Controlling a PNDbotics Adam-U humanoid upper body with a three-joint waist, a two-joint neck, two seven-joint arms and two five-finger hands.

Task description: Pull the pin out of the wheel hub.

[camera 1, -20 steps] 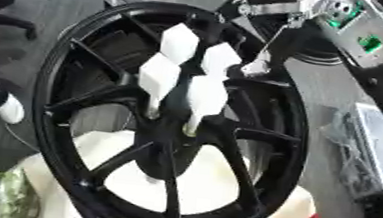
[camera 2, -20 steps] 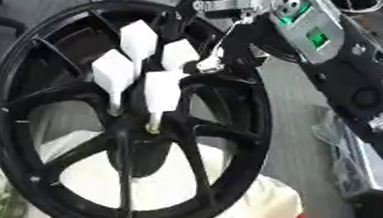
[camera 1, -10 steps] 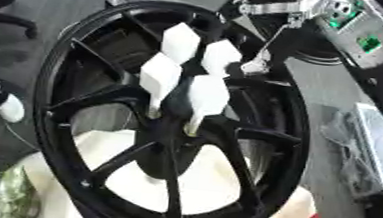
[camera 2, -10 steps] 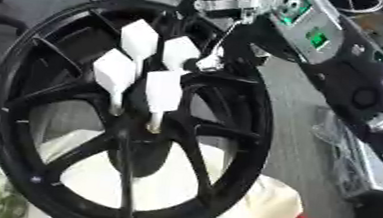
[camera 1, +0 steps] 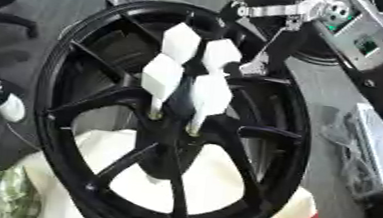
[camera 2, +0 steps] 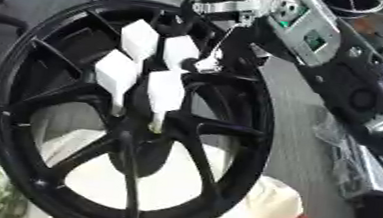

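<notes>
A grey floor fills the frame's edges. A large black spoked wheel hub (camera 1: pixel 80 120) stands centre-left on cream padding (camera 1: pixel 214 183), four white hexagonal-headed pins (camera 1: pixel 210 94) clustered mid-frame. From upper right, the right hand (camera 2: pixel 223 44) has its fingers (camera 2: pixel 206 64) at the upper-right pin (camera 2: pixel 179 51).

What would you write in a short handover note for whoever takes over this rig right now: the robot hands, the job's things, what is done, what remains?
Right robot hand: reaching in from upper right, fingertips at the upper right white pin; grip unclear.
Left robot hand: not in view.
Wheel hub: black, spoked, resting on a cream support.
Pins: four white heads clustered at the hub centre, all seated.
Done: approach only.
Left: grasp a pin and pull it out.
</notes>
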